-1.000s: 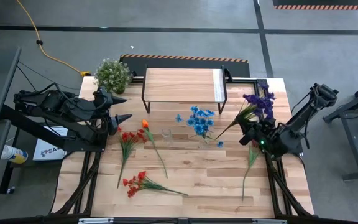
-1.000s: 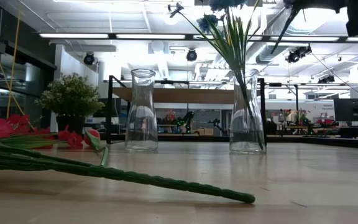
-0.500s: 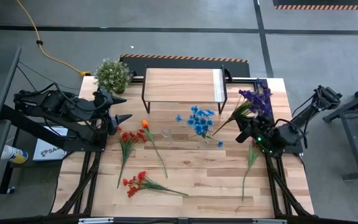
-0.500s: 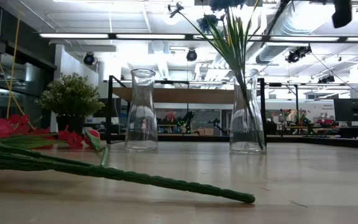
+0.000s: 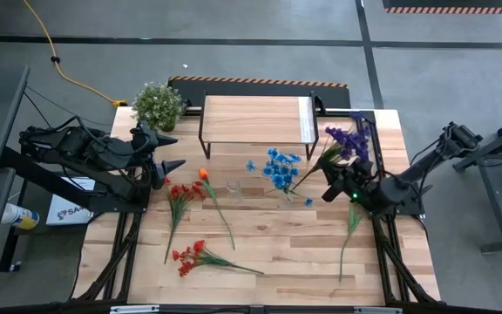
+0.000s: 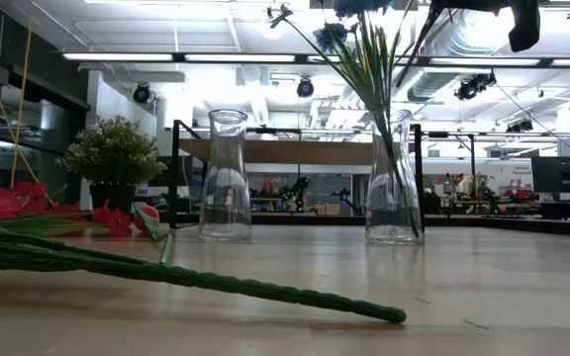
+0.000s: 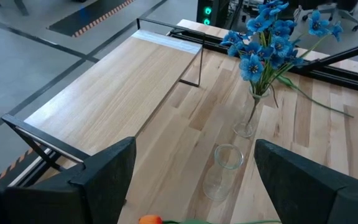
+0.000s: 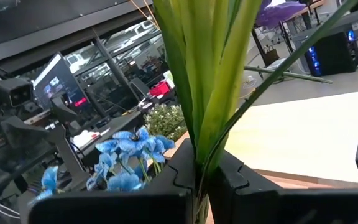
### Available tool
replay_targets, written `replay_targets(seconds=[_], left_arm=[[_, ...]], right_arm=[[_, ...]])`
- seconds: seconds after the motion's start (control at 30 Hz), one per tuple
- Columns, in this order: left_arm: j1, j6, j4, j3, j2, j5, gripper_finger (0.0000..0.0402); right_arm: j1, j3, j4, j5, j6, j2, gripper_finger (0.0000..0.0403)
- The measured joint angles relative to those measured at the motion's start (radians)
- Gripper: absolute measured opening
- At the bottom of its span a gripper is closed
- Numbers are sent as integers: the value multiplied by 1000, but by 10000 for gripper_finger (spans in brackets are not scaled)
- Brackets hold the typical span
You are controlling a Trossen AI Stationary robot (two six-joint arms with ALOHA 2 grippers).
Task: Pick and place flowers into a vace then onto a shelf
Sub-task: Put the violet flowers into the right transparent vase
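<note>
My right claw (image 5: 331, 190) was clamped tight on the green stalk of the purple flower stem (image 5: 347, 142), whose blooms leaned away toward the shelf's (image 5: 255, 119) pale end while the stalk ran up between my fingers (image 8: 166, 180) in the wrist view. Just beside the claw, toward the counter's (image 5: 268, 253) middle, stood the glass vase with the blue flowers (image 5: 279, 167), and next to it the empty vase (image 5: 234, 189). One green stem (image 5: 349, 228) lay flat near the claw. Farther off lay the orange flower (image 5: 204, 174) and the red flowers (image 5: 190, 255). My left claw (image 5: 166, 152) hung wide and empty near the potted plant (image 5: 157, 105).
</note>
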Motion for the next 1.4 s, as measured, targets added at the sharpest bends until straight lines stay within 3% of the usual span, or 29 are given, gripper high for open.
replay_targets(seconds=[0.67,1.4], left_arm=[[0,0,0,0,0,-2,360],[0,1,0,0,0,-5,360]], right_arm=[[0,0,-1,31,-4,118,11],[0,0,-85,-22,41,121,18]])
